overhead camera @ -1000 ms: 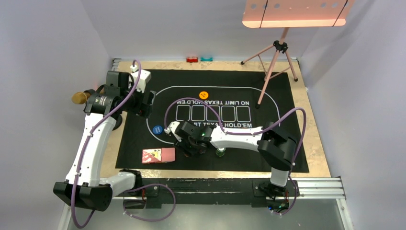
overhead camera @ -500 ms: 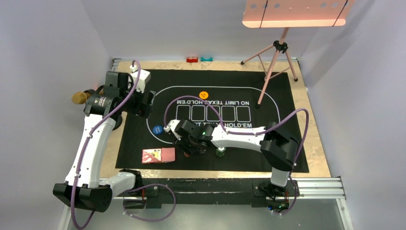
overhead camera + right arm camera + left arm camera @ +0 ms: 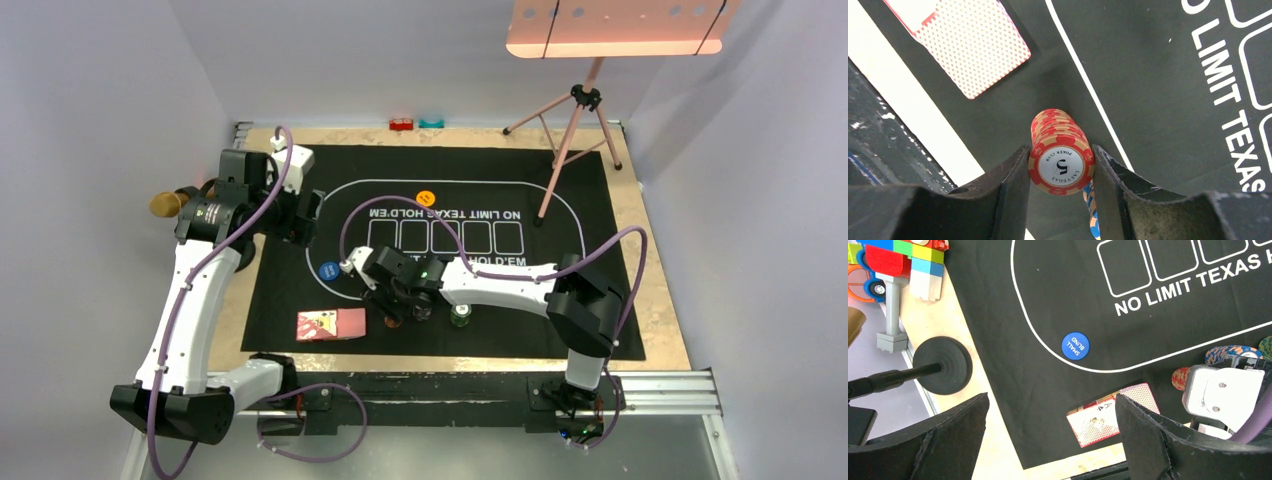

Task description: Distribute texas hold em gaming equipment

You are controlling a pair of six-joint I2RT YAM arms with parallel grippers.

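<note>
My right gripper [image 3: 1061, 172] is shut on a stack of red poker chips [image 3: 1061, 162]; both fingers press its sides, and it is low over the black mat. In the top view the gripper [image 3: 396, 312] is at the mat's near middle. A blue-white chip stack [image 3: 1090, 210] sits just behind one finger. Green chips [image 3: 460, 318] stand to its right. The pink-red-backed cards [image 3: 331, 324] lie to its left. A blue disc [image 3: 329, 269] and an orange disc [image 3: 425, 198] lie on the mat. My left gripper [image 3: 310, 215] is open and empty, high above the blue disc [image 3: 1075, 346].
A gold-headed microphone [image 3: 165, 204] stands left of the mat on a round black base [image 3: 943, 365]. Toy bricks [image 3: 903, 260] lie beside it. A pink tripod [image 3: 572, 130] stands at the back right. Small red and teal pieces [image 3: 415, 124] sit at the far edge.
My right gripper has shifted slightly to the left with its wrist turning, and the red chip stack now shows beneath it in the top view. The left arm has not moved.
</note>
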